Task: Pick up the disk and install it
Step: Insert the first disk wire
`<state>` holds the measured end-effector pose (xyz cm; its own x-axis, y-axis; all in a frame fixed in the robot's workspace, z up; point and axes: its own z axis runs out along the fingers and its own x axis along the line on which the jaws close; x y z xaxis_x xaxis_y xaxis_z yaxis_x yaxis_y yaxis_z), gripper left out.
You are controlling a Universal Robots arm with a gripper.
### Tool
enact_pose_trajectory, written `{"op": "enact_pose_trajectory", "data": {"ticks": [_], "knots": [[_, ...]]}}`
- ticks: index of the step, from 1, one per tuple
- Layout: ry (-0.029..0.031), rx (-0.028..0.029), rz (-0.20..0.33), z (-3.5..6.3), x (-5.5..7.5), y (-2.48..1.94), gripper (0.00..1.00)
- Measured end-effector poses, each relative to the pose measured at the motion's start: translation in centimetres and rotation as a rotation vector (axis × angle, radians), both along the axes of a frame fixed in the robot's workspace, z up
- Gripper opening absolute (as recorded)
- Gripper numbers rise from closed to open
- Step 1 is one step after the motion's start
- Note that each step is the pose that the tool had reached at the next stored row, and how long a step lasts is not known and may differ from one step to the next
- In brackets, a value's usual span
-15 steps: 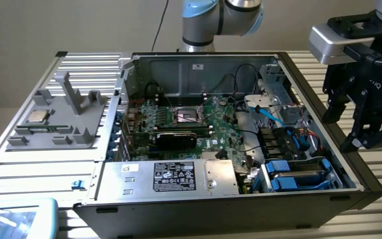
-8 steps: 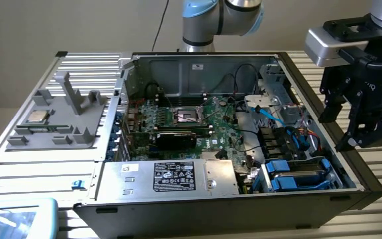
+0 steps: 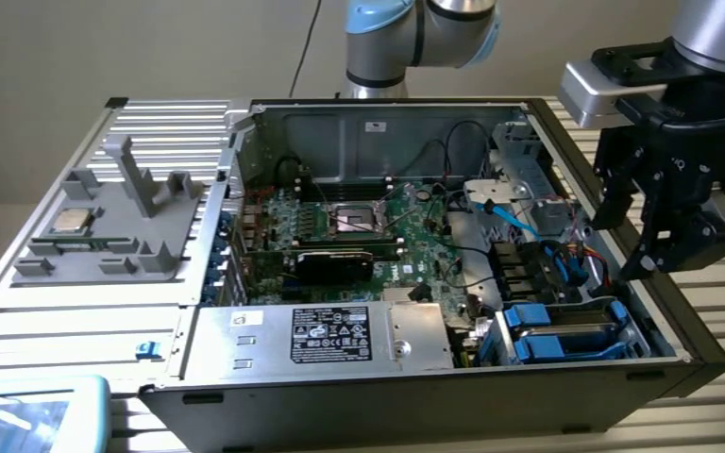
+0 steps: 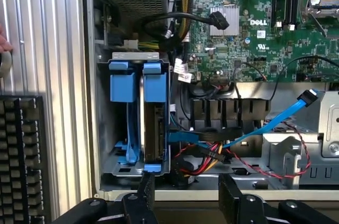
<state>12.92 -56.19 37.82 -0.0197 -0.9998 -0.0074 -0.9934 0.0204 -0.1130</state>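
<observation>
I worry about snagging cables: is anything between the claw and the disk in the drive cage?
Nothing visible. The open claw hangs above the case; the disk stands on edge, its top uncovered. The blue cable and red wires run beside it, not over it.

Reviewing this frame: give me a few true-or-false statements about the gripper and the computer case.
1. The gripper is open and holds nothing. True.
2. The computer case is closed. False: it is open, with the motherboard exposed.
3. A processor chip lies on the grey fixture beside the case. True.
4. The drive bay holds red carriers. False: its carriers are blue.
5. The gripper hangs over the grey fixture. False: it is by the case's edge near the drive bay.
</observation>
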Motion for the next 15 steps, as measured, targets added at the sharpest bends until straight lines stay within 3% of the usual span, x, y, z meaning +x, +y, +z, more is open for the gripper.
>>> {"op": "enact_pose_trajectory", "data": {"ticks": [4,8,10,13,15], "knots": [[0.0000,0.0002,-0.004,-0.73,0.0,0.69,0.60],[0.0000,0.0034,-0.045,-1.32,0.0,0.73,0.60],[-0.0006,0.0078,-0.067,-1.50,0.0,0.73,0.60],[-0.0043,0.0206,-0.078,-1.64,-0.1,0.82,0.60],[-0.0053,0.0238,-0.080,-1.80,-0.1,1.02,0.60]]}}
